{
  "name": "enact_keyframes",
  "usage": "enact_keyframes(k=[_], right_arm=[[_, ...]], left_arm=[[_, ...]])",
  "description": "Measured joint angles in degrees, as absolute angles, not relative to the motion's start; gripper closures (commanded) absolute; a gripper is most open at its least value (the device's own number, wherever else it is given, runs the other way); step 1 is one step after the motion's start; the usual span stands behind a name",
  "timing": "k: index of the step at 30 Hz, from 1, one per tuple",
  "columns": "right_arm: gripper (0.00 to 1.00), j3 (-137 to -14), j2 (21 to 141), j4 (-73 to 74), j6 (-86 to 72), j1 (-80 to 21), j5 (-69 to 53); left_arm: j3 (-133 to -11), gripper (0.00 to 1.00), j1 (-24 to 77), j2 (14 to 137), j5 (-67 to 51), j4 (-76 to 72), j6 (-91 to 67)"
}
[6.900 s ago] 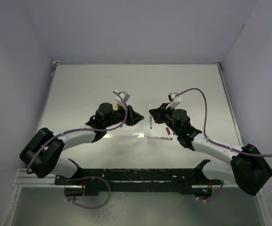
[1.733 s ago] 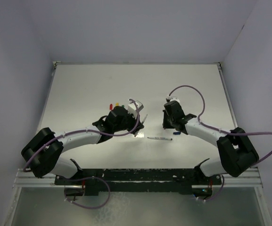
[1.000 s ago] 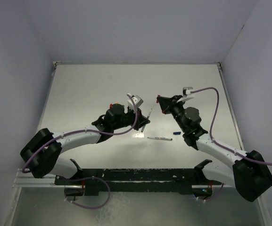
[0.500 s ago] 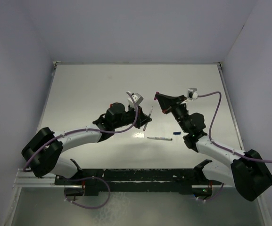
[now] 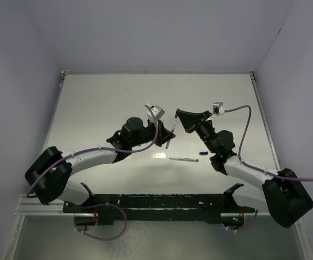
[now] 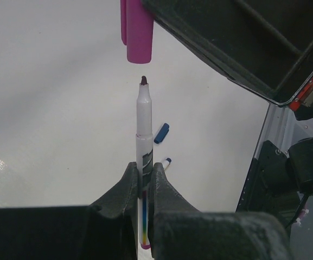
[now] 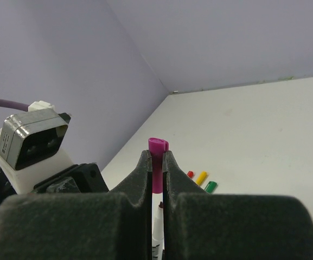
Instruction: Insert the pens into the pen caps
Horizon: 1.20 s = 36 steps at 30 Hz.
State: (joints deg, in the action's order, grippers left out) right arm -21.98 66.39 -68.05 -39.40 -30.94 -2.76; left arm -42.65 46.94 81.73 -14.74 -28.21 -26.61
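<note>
My left gripper (image 6: pixel 144 172) is shut on a whitish pen (image 6: pixel 143 122) and holds it in the air, dark tip pointing away from the wrist. My right gripper (image 7: pixel 156 157) is shut on the purple cap (image 7: pixel 157 147). In the left wrist view the purple cap (image 6: pixel 138 32) hangs just beyond the pen tip, a small gap between them, roughly in line. In the top view the left gripper (image 5: pixel 169 137) and the right gripper (image 5: pixel 179 115) are close together above the table's middle. In the right wrist view the pen's tip (image 7: pixel 160 206) shows between my fingers below the cap.
Another pen (image 5: pixel 183 159) with a blue tip lies on the table beside the dark blue cap (image 5: pixel 202 153); the blue cap also shows in the left wrist view (image 6: pixel 161 132). The red cap (image 7: pixel 190 174), yellow cap (image 7: pixel 201 177) and green cap (image 7: pixel 211 186) lie together on the table.
The right arm lifted higher. The right gripper has turned its purple cap towards the left gripper's pen, and a small gap between them remains.
</note>
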Motion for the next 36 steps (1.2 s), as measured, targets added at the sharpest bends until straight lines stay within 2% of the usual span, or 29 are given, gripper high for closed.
enact_keyframes(k=[36], right_arm=[[1.0,-21.2,67.9,-70.2,-39.7,-31.0,-4.3]], left_arm=[[-42.7,1.0,46.2,81.6,-14.5,-28.7,-26.6]])
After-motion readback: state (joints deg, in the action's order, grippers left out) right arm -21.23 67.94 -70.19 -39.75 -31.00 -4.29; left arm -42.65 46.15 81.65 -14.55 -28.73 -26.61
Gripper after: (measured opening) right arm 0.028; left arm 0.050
